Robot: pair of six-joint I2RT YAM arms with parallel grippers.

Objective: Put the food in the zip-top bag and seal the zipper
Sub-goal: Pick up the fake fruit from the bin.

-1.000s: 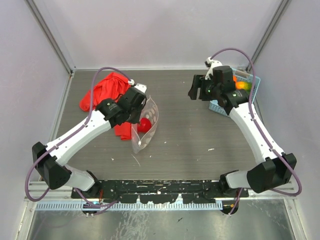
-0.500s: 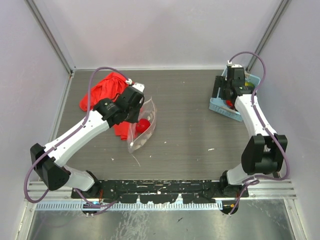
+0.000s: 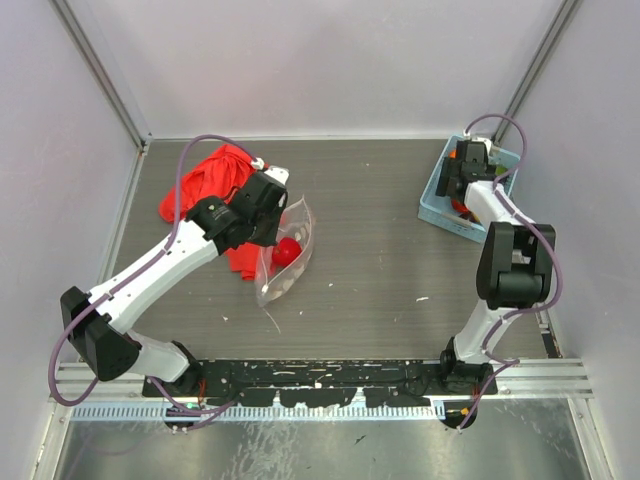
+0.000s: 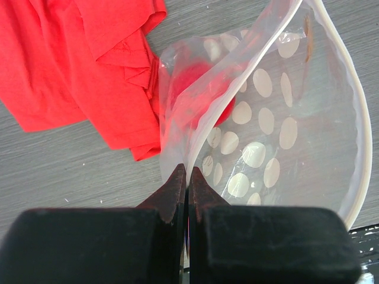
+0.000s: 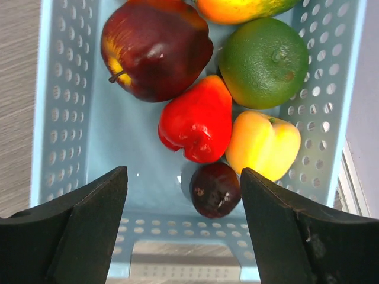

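Note:
The clear dotted zip-top bag [image 3: 285, 255] lies at the table's left with a red food piece [image 3: 288, 250] inside; it also shows in the left wrist view [image 4: 278, 136], mouth held open, zipper strip [image 4: 355, 118] along its rim. My left gripper [image 4: 187, 177] is shut on the bag's left edge. My right gripper [image 5: 183, 189] is open above the light blue basket [image 5: 65, 89], which holds a dark red apple [image 5: 155, 47], a green fruit [image 5: 263, 62], a red pepper [image 5: 198, 121], a yellow pepper [image 5: 260, 145], a dark purple fruit [image 5: 216, 189] and an orange one [image 5: 237, 9].
A red cloth [image 3: 210, 185] lies beside the bag on its left, also in the left wrist view [image 4: 77, 65]. The basket [image 3: 440, 205] stands at the back right corner near the wall. Grey walls enclose the table on three sides.
My right arm has swung right and down from just left of the basket to above it. My left gripper has stayed on the bag, which shifted slightly.

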